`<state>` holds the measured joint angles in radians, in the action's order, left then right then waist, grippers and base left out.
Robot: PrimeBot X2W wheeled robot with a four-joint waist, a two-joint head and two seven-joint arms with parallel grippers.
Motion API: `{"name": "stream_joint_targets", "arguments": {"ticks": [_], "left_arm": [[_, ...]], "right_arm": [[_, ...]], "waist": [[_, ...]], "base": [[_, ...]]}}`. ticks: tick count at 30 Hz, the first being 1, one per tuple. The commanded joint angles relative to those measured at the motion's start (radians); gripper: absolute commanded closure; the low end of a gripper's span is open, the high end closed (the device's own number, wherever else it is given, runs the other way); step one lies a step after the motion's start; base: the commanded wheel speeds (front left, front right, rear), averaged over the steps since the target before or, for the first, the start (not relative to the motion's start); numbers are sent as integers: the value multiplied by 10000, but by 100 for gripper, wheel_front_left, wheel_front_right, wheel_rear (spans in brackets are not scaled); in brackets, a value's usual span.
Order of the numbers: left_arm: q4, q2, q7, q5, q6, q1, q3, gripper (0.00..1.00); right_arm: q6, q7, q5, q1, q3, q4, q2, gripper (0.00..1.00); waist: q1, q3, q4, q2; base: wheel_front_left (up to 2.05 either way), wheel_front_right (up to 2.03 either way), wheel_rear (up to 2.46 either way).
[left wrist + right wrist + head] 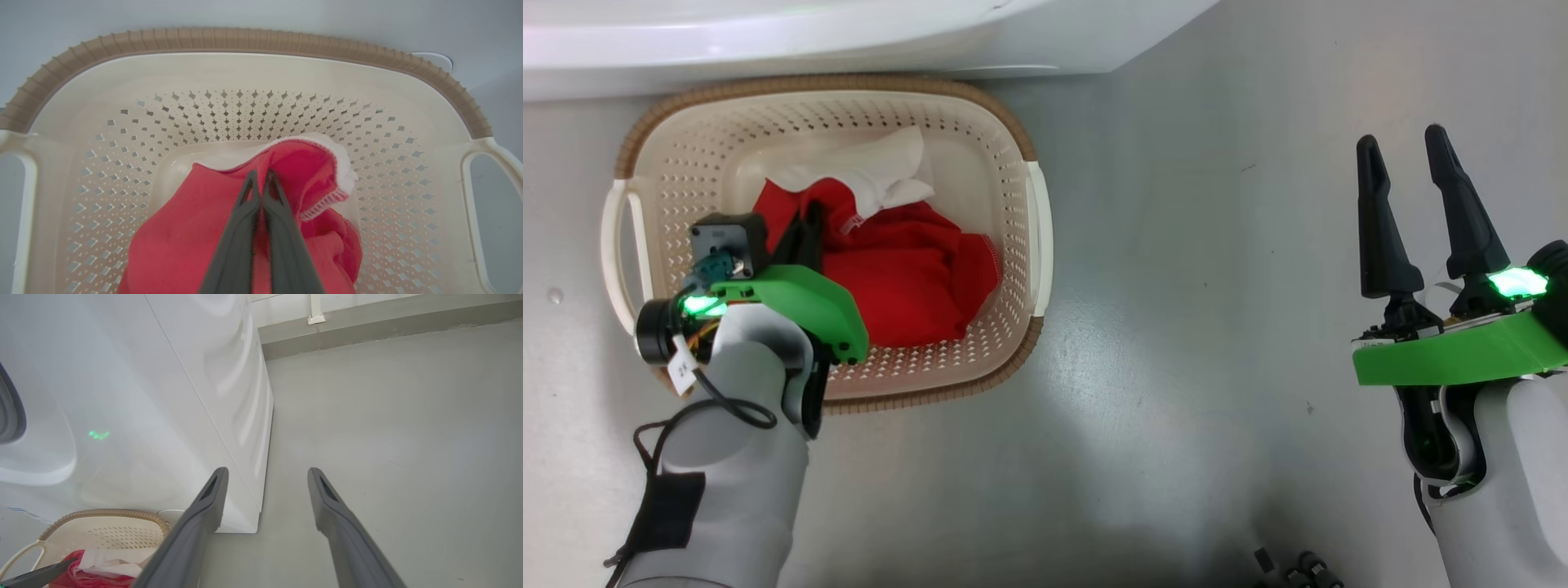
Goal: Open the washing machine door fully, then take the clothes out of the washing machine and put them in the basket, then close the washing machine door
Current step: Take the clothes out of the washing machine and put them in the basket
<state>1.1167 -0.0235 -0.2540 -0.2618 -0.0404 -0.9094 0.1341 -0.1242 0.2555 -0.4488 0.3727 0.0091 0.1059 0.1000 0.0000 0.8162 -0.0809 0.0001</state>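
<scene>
- The clothes [907,278] are pictured bundled inside the basket [833,82], which is set on the floor [1176,327] just before the washing machine [768,41].
- The left gripper [260,175] is clenched deep in the basket, and a red fold appears to be pinched between its fingers, though the contact itself is poorly shown.
- If the arm is lifted before those jaws are parted, the garment may be dragged back out over the rim, or the basket tipped.
- The right gripper [1403,139] is held spread and empty, well apart from the basket.
</scene>
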Motion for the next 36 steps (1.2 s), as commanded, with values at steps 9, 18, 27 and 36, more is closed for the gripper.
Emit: {"name": "stream_joint_targets", "arguments": {"ticks": [9, 18, 27, 36], "left_arm": [[-88, -268, -78, 28, -152, 417, -180, 0], [-828, -268, -78, -238, -244, 1225, -115, 0], [-2321, -267, -78, 158, -193, 2427, -523, 0], [-3847, -267, -78, 619, -223, 3606, -1069, 0]], "right_arm": [[-65, 63, -74, -282, 152, -124, 54, 0], [-65, 63, -61, -598, 200, 68, 185, 0], [-65, 63, -111, -1043, 202, 350, 298, 0], [-65, 63, -124, -1493, 296, 591, 293, 0]], "waist": [[0, -376, 90, -1], [0, -1416, 254, -1], [0, -2762, 346, -1], [0, -3950, 355, -1]], "base": [[0, 0, 0], [0, 0, 0], [0, 0, 0], [0, 0, 0]]}}
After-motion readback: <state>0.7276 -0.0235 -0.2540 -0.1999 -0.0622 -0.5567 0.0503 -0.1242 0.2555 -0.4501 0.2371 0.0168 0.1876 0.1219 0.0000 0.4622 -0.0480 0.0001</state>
